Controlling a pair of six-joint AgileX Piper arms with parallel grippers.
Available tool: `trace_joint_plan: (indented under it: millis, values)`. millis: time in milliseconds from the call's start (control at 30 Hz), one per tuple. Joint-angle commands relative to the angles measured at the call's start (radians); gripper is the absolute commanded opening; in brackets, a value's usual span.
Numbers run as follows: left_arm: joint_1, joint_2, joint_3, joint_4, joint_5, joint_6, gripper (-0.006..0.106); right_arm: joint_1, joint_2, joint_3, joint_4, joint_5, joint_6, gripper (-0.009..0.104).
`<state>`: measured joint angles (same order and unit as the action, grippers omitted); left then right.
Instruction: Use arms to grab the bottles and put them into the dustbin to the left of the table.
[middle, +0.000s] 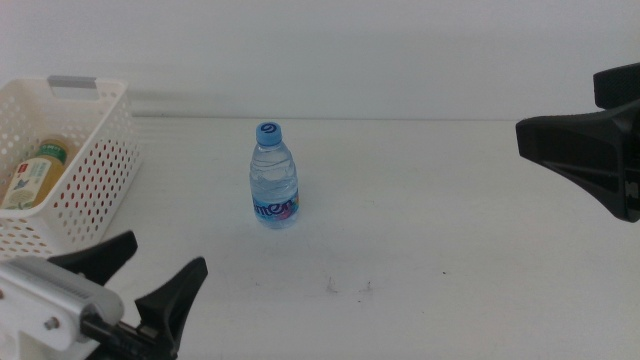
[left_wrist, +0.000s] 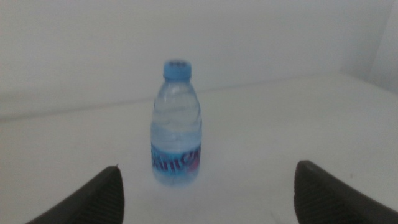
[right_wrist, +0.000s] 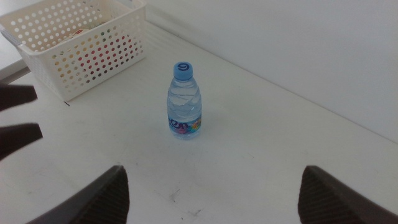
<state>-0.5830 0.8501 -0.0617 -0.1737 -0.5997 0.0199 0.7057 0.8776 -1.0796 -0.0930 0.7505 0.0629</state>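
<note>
Standing clear ribbed water bottle (middle: 274, 177)

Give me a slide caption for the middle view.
Open left end effector faces an upright water bottle; basket already holds a tea bottle.

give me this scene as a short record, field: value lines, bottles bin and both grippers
water bottle: upright on the table, blue cap on, nothing touching it
tea bottle: lying inside the dustbin
red item: colour seen through the dustbin holes in the right wrist view, identity unclear
dustbin: white perforated basket at the table's left end
left gripper: low near the front edge, jaws open, pointed toward the water bottle, apart from it
right gripper: at the right edge, jaws open, holding nothing
bottles left on table: one
</note>
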Motion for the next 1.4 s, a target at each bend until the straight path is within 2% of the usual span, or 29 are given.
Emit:
trace_joint_plan:
  millis: [0, 267, 333, 433, 533, 600, 667, 733, 833, 900, 967, 1100, 1367]
  values:
    - [-0.006, 0.012, 0.008, -0.01, 0.009, -0.02, 0.094, 0.001, -0.003, -0.003, -0.002, -0.011, -0.007, 0.093]
    - [-0.006, 0.068, -0.002, 0.103, -0.062, -0.046, 0.094, 0.001, -0.003, -0.003, -0.002, -0.013, -0.007, 0.093]
    - [-0.006, 0.088, -0.002, 0.103, -0.06, -0.046, 0.094, 0.001, -0.003, -0.003, -0.002, -0.013, -0.007, 0.093]
    - [-0.006, 0.126, -0.002, 0.054, -0.118, -0.046, 0.094, 0.001, -0.003, -0.003, -0.002, -0.013, -0.007, 0.093]
    - [0.011, 0.239, -0.002, -0.028, -0.223, 0.073, 0.094, 0.001, -0.003, -0.003, -0.002, -0.013, -0.007, 0.093]
    - [0.054, 0.388, -0.006, -0.019, -0.347, 0.071, 0.094, 0.001, -0.003, -0.003, -0.002, -0.013, -0.007, 0.093]
    - [0.112, 0.549, -0.028, 0.046, -0.483, -0.02, 0.094, 0.001, -0.003, -0.003, -0.002, -0.013, -0.007, 0.093]
    - [0.181, 0.704, -0.06, 0.162, -0.621, -0.102, 0.094, 0.001, -0.003, -0.003, -0.002, -0.013, -0.007, 0.093]
    - [0.251, 0.881, -0.147, 0.36, -0.621, -0.187, 0.094, 0.001, -0.003, -0.003, -0.002, -0.013, -0.007, 0.093]
    - [0.277, 0.965, -0.215, 0.456, -0.621, -0.231, 0.094, 0.001, -0.003, -0.003, -0.002, -0.013, -0.007, 0.093]
    - [0.285, 1.012, -0.266, 0.48, -0.621, -0.238, 0.094, 0.001, -0.003, -0.003, -0.002, -0.013, -0.007, 0.093]
    - [0.285, 1.051, -0.383, 0.461, -0.618, -0.232, 0.094, 0.001, -0.003, -0.003, -0.002, -0.013, -0.007, 0.093]
    - [0.285, 1.106, -0.629, 0.487, -0.351, -0.283, 0.094, 0.001, -0.003, -0.003, -0.002, -0.013, -0.007, 0.093]
